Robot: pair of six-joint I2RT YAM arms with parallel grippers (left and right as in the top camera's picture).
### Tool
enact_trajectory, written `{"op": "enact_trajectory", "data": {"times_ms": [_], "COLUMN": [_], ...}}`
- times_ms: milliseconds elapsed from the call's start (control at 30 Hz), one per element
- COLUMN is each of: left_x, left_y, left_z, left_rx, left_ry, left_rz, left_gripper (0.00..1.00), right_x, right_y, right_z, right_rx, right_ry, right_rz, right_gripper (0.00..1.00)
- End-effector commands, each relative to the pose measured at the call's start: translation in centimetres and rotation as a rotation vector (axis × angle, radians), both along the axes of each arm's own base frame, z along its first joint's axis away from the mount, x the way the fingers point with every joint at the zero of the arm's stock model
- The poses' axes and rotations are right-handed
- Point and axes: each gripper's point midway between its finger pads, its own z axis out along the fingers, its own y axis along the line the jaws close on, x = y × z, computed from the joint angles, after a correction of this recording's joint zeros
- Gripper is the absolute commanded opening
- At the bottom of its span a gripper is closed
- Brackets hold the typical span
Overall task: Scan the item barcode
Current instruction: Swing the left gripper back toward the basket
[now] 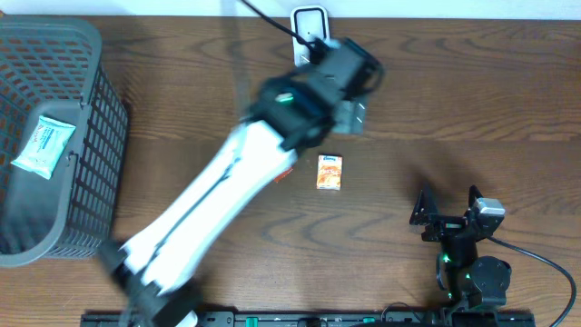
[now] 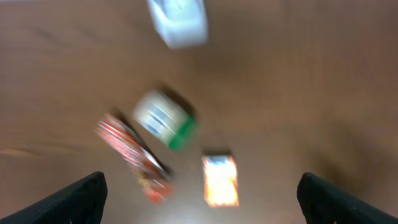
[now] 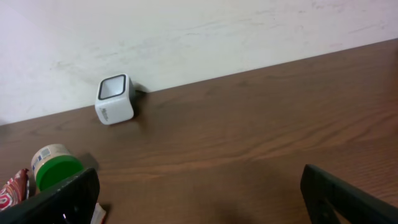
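Note:
The white barcode scanner stands at the table's far edge, also showing as the scanner and the scanner in the two wrist views. A small orange box lies flat mid-table. In the blurred left wrist view the orange box lies beside a red packet and a green-lidded can. My left gripper hovers above them, and the gripper is open and holds nothing. My right gripper rests at the front right, and the gripper is open and empty.
A grey mesh basket at the left holds a pale blue-and-white packet. My left arm stretches diagonally across the table and hides the can and most of the red packet from overhead. The can shows at the right wrist view's left edge.

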Motion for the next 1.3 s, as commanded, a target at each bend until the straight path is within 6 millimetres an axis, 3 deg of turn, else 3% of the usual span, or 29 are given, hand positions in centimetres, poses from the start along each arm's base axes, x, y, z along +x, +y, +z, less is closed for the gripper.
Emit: {"op": "enact_trajectory", "data": {"times_ms": [0, 100, 233, 300, 400, 500, 933, 1267], "left_x": [0.6, -0.2, -2.0, -3.6, -6.3, -8.6, -10.7, -9.2], "left_y": [8.7, 14.9, 22.7, 27.3, 32.7, 36.5, 45.6, 49.6], "left_z": [7.2, 10.8, 13.6, 14.2, 14.0, 13.4, 7.8, 0.8], "left_rx": [0.093, 0.098, 0.063, 0.044, 0.034, 0.019, -0.202, -0.263], "left_ry": [-0.241, -0.338, -0.397, -0.408, -0.393, -0.375, -0.173, 0.063], "left_rz": [0.243, 0.413, 0.619, 0.77, 0.961, 1.128, 1.38, 1.414], "left_gripper": [0.98, 0.98, 0.98, 0.98, 0.98, 0.98, 0.98, 0.98], "right_x": [0.0, 0.0, 0.0, 0.0, 0.0, 0.0, 0.0, 0.0], "right_y": [0.4, 0.4, 0.4, 0.4, 0.4, 0.4, 0.4, 0.4], "right_z": [0.0, 0.0, 0.0, 0.0, 0.0, 0.0, 0.0, 0.0], "right_rx": [0.008, 0.008, 0.008, 0.008, 0.008, 0.008, 0.008, 0.008], "right_ry": [0.0, 0.0, 0.0, 0.0, 0.0, 0.0, 0.0, 0.0], "right_rz": [0.013, 0.014, 0.014, 0.013, 0.014, 0.013, 0.013, 0.013], "right_gripper": [0.99, 0.99, 0.99, 0.99, 0.99, 0.99, 0.99, 0.99]}}
